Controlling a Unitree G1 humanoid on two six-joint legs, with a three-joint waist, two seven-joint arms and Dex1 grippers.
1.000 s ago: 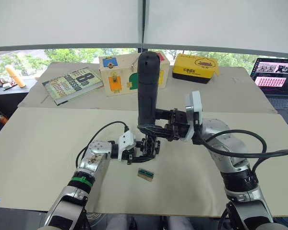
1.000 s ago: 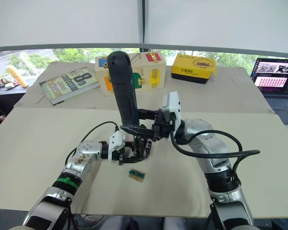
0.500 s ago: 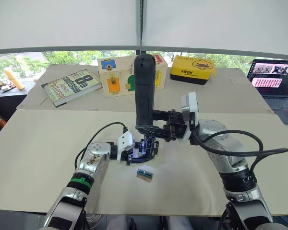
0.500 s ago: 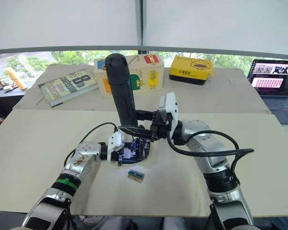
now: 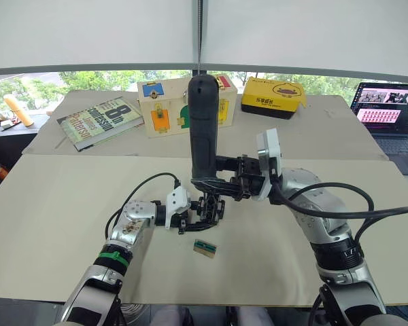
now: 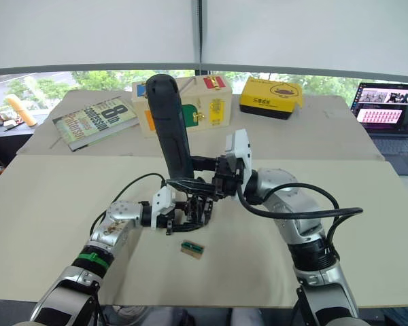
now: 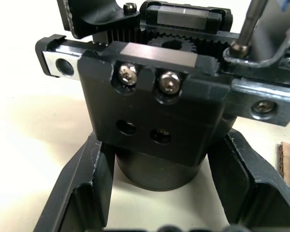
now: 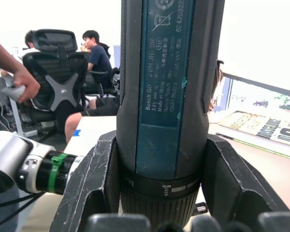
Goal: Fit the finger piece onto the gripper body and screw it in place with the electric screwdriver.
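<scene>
A black electric screwdriver [image 5: 203, 132] with a teal label panel printed in light lettering is seen in the right claw [image 5: 226, 185], whose fingers are black and whose wrist is white. A black gripper body [image 7: 157, 111] with silver screw heads is seen between the black fingers of the left claw [image 5: 197, 216]. Just beside that claw, a green-and-tan block [image 5: 205, 248] is seen on the beige tabletop [image 5: 54, 224]. Beyond the claws, a yellow box [image 5: 275, 97] with black markings is seen.
</scene>
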